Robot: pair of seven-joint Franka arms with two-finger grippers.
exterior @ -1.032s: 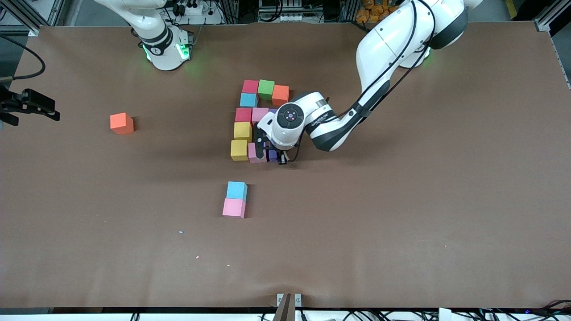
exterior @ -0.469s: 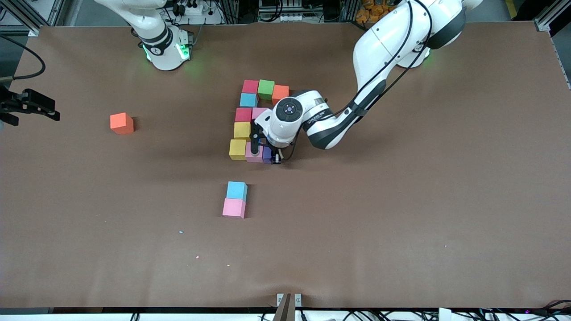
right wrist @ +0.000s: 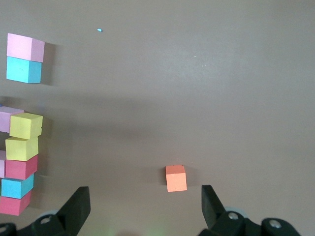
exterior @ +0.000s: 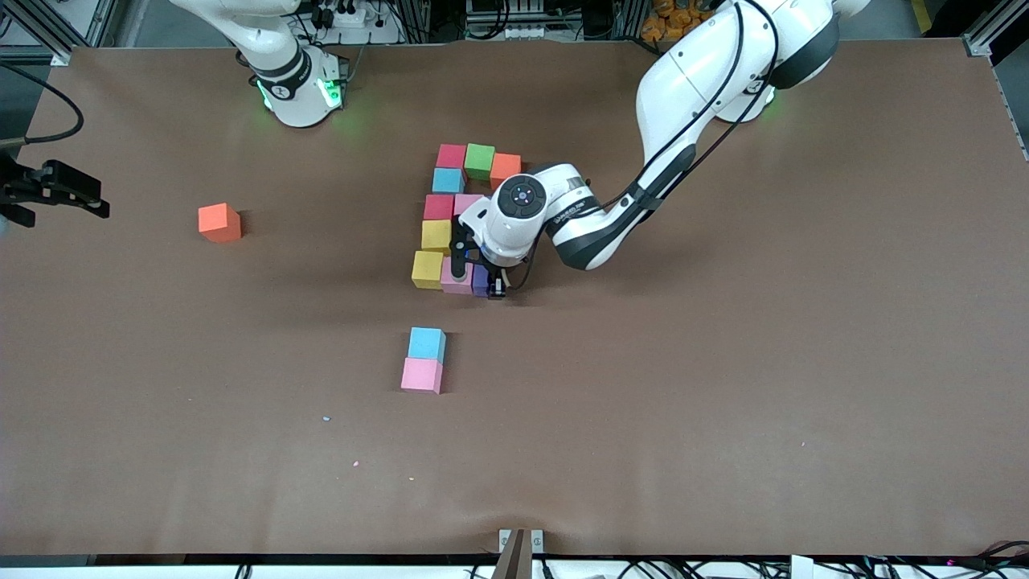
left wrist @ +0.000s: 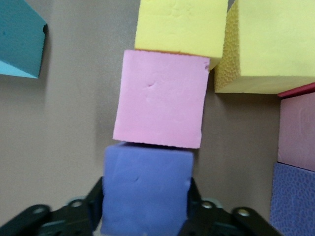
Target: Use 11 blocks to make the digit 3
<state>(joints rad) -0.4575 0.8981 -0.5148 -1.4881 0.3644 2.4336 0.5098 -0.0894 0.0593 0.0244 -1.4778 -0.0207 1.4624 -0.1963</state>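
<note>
The left gripper [exterior: 480, 277] is down at the bottom row of the 3 [exterior: 438, 207], the row nearest the front camera, opening around a purple block [left wrist: 146, 189]. That block sits end-on against the pink block [left wrist: 160, 98], with the yellow block [left wrist: 179, 25] next past it, so the three run in one line toward the right arm's end of the table. The purple one looks a touch out of line with the pink. I'd say what's left here is to finish letting go and lift straight up without dragging it. The right gripper [right wrist: 142, 209] waits spread wide over the right arm's end of the table, near a stray orange block [exterior: 219, 222]
</note>
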